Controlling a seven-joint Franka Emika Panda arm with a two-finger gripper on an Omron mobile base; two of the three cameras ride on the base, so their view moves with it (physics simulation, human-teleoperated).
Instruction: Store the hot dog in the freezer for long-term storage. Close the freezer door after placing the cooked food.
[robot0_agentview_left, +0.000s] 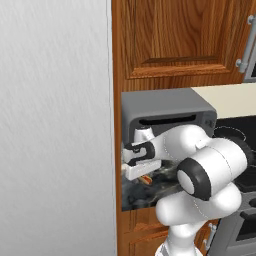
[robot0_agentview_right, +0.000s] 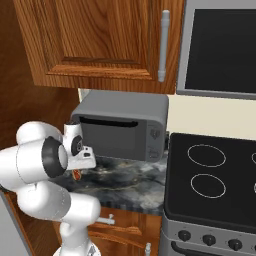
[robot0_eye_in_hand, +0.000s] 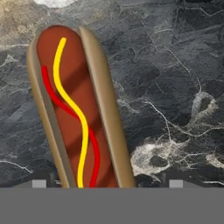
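Hand view: the hot dog (robot0_eye_in_hand: 76, 118) lies directly below the tool on the dark marbled worktop (robot0_eye_in_hand: 175, 87), its orange-red sausage striped with yellow and red sauce lines and cradled in a tan bun. The two finger tips (robot0_eye_in_hand: 39, 183) stand one on each side of the bun, apart from it; the tool is spread wide and grips nothing. Bare worktop extends to one side of the hot dog, as this view frames it.

Left base view: the tool (robot0_agentview_left: 141, 167) hangs low over the worktop (robot0_agentview_left: 145, 192), and a small part of the hot dog (robot0_agentview_left: 146, 179) shows just under it. A grey toaster oven (robot0_agentview_left: 167, 112) stands immediately behind the tool, with its door shut; its contents cannot be seen. A tall light grey panel (robot0_agentview_left: 55, 125) rises close beside the tool, across the worktop's side edge.

Right base view: the tool (robot0_agentview_right: 84, 161) sits near the worktop's (robot0_agentview_right: 130, 182) outer corner, in front of the toaster oven (robot0_agentview_right: 120, 127). Open worktop lies between the tool and the black cooktop (robot0_agentview_right: 215, 175). Wooden cabinets (robot0_agentview_right: 100, 40) hang above.
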